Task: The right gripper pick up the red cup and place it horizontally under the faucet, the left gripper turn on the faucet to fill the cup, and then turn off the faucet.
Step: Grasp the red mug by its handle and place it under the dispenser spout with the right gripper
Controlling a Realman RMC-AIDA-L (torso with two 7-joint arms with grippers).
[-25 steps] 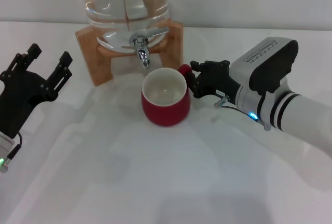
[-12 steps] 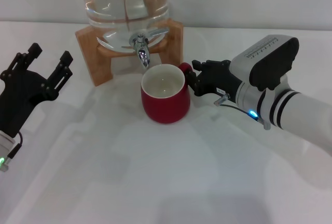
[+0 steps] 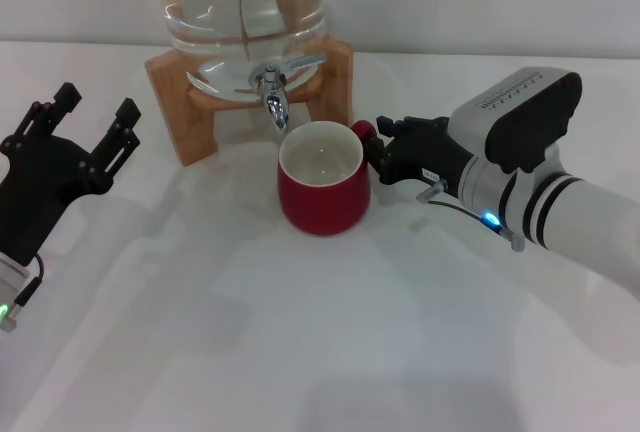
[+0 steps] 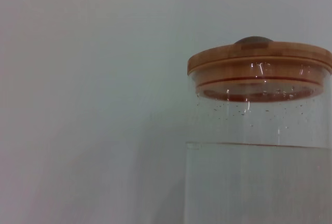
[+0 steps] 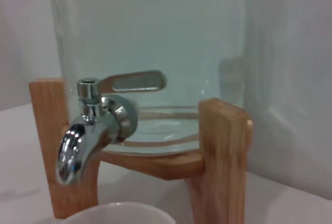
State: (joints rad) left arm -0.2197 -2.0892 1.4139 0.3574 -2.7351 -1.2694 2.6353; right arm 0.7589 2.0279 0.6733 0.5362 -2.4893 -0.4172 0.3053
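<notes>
The red cup (image 3: pixel 322 184) stands upright on the white table, its cream inside just below and in front of the chrome faucet (image 3: pixel 273 92). The faucet sits on the clear glass jar (image 3: pixel 240 2) on a wooden stand (image 3: pixel 180 92). My right gripper (image 3: pixel 372 152) is shut on the red cup's handle from the right. In the right wrist view the faucet (image 5: pixel 91 130) is close, with the cup's white rim (image 5: pixel 116 212) beneath the spout. My left gripper (image 3: pixel 95 122) is open and empty at the left, apart from the stand.
The jar's wooden lid (image 4: pixel 259 66) and the water level show in the left wrist view. The wooden stand's posts (image 5: pixel 220 156) flank the faucet. White table (image 3: pixel 300 332) spreads in front of the cup.
My right gripper has moved the red cup slightly back and to the right, closer under the spout. The left arm has not moved.
</notes>
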